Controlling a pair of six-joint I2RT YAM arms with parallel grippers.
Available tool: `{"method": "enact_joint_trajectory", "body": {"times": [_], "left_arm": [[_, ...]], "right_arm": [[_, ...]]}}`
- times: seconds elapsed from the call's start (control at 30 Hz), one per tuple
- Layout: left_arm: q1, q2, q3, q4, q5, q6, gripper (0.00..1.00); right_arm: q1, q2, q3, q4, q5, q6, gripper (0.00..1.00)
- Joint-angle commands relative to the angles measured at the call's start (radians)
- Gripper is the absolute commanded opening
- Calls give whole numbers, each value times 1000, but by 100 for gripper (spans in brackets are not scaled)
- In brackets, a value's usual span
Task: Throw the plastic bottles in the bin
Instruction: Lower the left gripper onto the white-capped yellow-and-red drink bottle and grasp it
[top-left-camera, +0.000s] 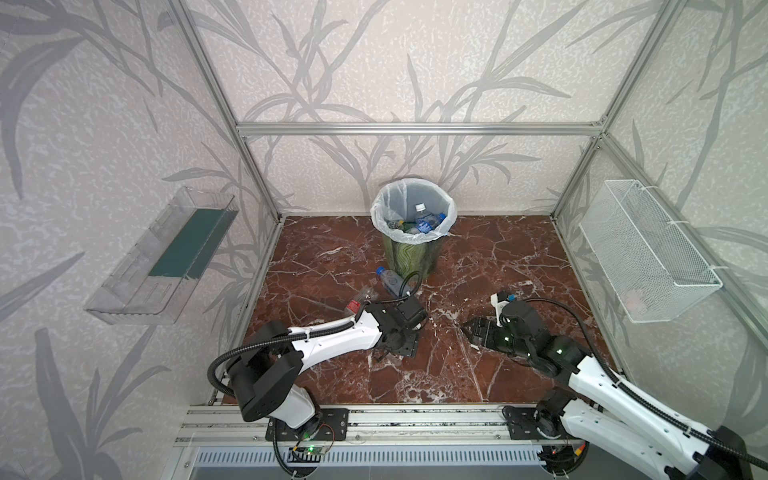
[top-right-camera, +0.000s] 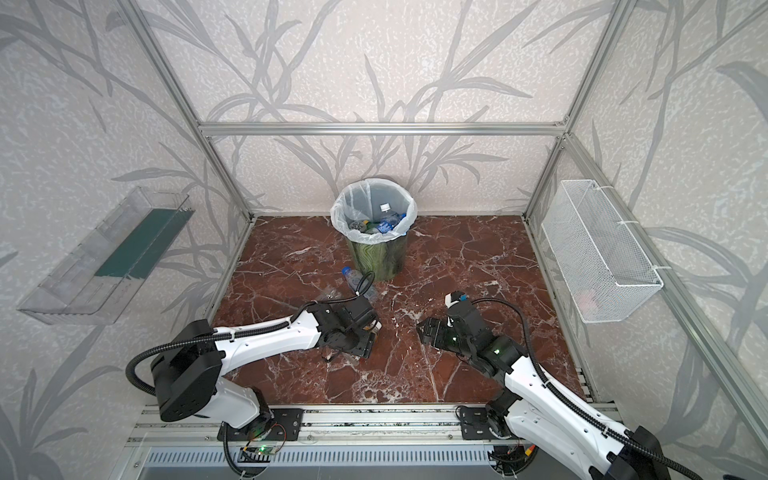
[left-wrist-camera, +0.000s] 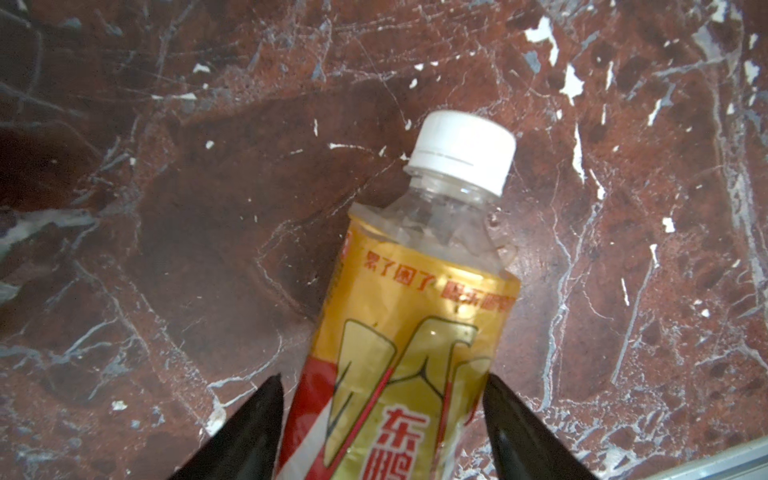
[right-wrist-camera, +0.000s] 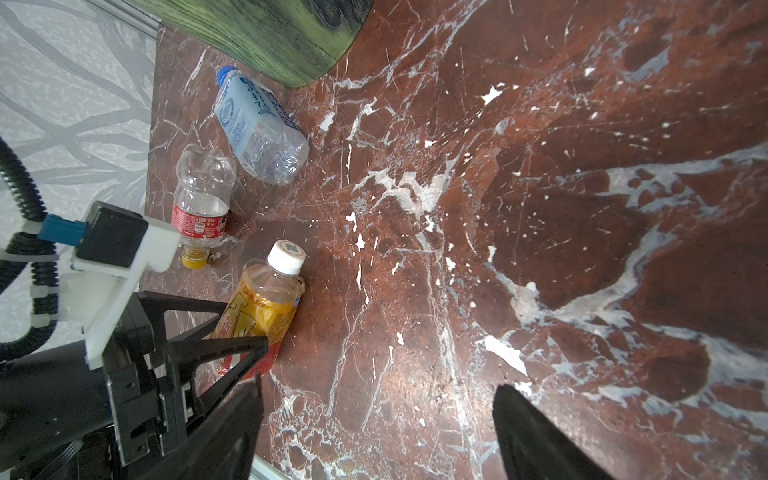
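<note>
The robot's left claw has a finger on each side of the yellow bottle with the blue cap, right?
No, the cap is white, not blue, as the left wrist view shows. The rest is right: the left gripper has a finger on each side of the yellow bottle.

A clear tray (top-left-camera: 124, 291) and wire basket (top-left-camera: 640, 249) hang above the marble floor (top-left-camera: 498, 257).

Bin (top-left-camera: 409, 257) back-ctr on table (top-left-camera: 498, 270) w/ bottles (top-left-camera: 424, 224) inside; loose bottles (top-left-camera: 390, 280) just front-left.
</note>
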Motion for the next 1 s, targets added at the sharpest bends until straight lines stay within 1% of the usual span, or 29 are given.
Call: {"method": "enact_joint_trajectory", "body": {"times": [0.0,0.07,0.17,0.6,0.63,0.77,0.83,0.97], "left_arm": [[-6,-4,3,-32,-38,-13,69],[-5,-15,-15,-33,-40,-25,63],[-5,-38,-47,-26,-41,-42,58],[-5,-230,-215,-56,-53,-162,56],[-6,-246,-226,-62,-56,-173,57],[-5,-274,-247,-76,-65,-194,69],[-5,-268,-247,-80,-67,-198,73],[-5,-262,-245,-75,-65,-199,75]], "right_arm": [[3,-16,-11,-14,12,-10,86],[3,-16,-13,-13,12,-9,86],[3,-15,-17,-6,10,-7,86],[3,23,-17,33,-5,4,84],[4,29,-18,35,-5,5,84],[4,43,-13,47,-11,5,84],[4,46,-11,49,-12,6,84],[5,41,-10,44,-11,6,84]]}}
